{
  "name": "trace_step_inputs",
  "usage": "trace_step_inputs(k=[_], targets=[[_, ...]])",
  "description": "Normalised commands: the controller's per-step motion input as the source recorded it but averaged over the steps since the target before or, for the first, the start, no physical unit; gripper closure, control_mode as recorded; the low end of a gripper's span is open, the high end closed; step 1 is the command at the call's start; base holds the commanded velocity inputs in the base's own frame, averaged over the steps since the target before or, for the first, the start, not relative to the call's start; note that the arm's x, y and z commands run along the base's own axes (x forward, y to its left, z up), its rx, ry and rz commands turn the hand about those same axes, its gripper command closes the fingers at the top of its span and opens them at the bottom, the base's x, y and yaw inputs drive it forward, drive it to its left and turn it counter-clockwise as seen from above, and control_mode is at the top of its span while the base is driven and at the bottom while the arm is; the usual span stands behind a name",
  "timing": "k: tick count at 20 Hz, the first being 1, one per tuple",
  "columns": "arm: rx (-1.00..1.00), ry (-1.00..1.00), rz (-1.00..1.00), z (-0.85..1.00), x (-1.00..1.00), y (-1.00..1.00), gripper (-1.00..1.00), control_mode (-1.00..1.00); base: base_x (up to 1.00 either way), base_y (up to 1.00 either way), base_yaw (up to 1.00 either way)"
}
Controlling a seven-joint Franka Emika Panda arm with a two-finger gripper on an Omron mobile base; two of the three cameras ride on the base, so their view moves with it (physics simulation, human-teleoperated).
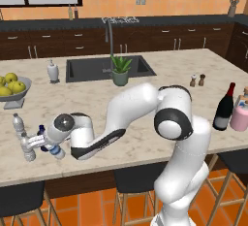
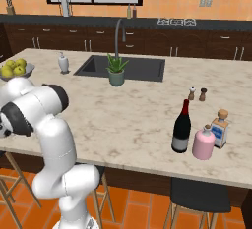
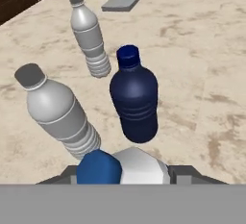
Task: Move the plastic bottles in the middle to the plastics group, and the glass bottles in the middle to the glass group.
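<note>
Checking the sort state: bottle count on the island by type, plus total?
Greyish clear water bottles: 2
Dark blue bottle: 1
Clear bottle with blue cap, at the gripper: 1
Wine bottle: 1
Pink container: 1
Square bottle with blue label: 1
Total: 7
</note>
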Motion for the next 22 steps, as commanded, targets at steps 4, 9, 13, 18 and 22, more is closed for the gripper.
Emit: trace_step_inputs(k=[4, 9, 13, 18, 22], targets=[[0.42, 0.00, 0.05, -0.12, 0.11, -0.36, 1.00, -1.00, 0.00, 0.00, 0.00], [0.33, 0.00, 0.05, -0.26, 0.04, -0.02, 1.00, -1.00, 0.00, 0.00, 0.00], [0.10, 0.06, 0.01, -0.28, 0.00, 0.18, 1.00, -1.00, 0.00, 0.00, 0.00], [0.00, 0.21, 0.00, -0.27, -0.03, 0.08, 1.00, -1.00, 0.00, 0.00, 0.00], [0.00, 0.10, 0.00, -0.34, -0.02, 0.00, 1.00, -1.00, 0.00, 0.00, 0.00]])
